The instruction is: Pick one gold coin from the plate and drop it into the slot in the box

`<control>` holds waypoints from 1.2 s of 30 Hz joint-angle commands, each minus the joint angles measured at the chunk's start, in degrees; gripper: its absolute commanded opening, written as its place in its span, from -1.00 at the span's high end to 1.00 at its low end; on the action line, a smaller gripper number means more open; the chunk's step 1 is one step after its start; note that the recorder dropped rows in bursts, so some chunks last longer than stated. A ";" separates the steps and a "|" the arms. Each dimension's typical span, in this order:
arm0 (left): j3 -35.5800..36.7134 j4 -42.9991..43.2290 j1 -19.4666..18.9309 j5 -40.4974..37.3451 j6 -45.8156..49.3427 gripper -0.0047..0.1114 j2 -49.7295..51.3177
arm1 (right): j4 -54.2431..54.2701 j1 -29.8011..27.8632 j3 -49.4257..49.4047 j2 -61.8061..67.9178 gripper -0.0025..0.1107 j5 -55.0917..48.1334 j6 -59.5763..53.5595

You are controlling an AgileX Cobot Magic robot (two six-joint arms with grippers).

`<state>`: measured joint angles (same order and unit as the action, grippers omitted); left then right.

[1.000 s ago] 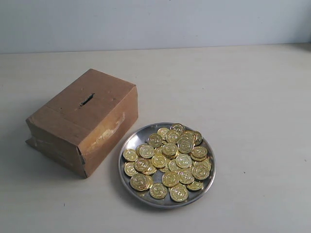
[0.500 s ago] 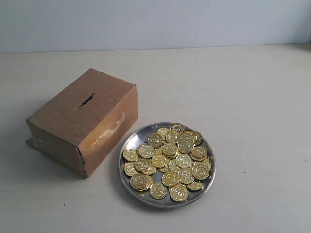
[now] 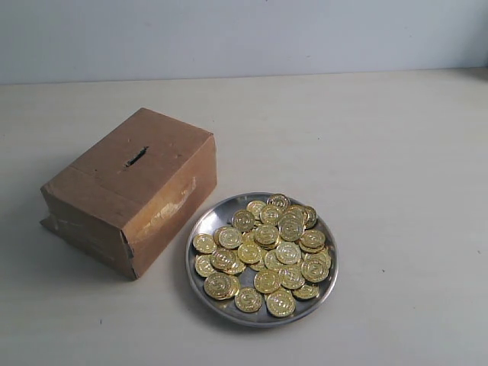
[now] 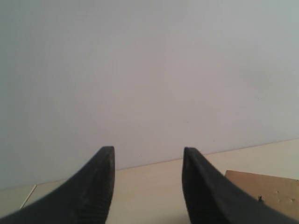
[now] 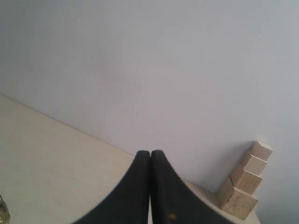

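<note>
Left pincer (image 4: 148, 156) spread, the box (image 4: 261, 190) just beyond it; right pincer (image 5: 150, 155) pressed together, perhaps a coin (image 5: 2, 211) nearby.

shiny metal plate (image 3: 200, 229), glossy gold coins (image 3: 263, 252), matt brown cardboard box (image 3: 130, 191) with glossy tape.

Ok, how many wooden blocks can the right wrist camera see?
4, stacked in one stepped column beside the wall: bottom block, second block, third block, top block. Others may be hidden behind.
</note>
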<state>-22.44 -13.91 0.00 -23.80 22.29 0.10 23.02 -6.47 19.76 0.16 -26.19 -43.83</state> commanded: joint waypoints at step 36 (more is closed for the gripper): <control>22.44 8.82 0.13 7.46 0.06 0.14 -0.10 | -16.17 -0.20 -19.76 -0.16 0.96 17.44 0.53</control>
<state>0.03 -5.11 0.00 -15.27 22.29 0.30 6.73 -6.47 0.26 0.27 -8.80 -43.83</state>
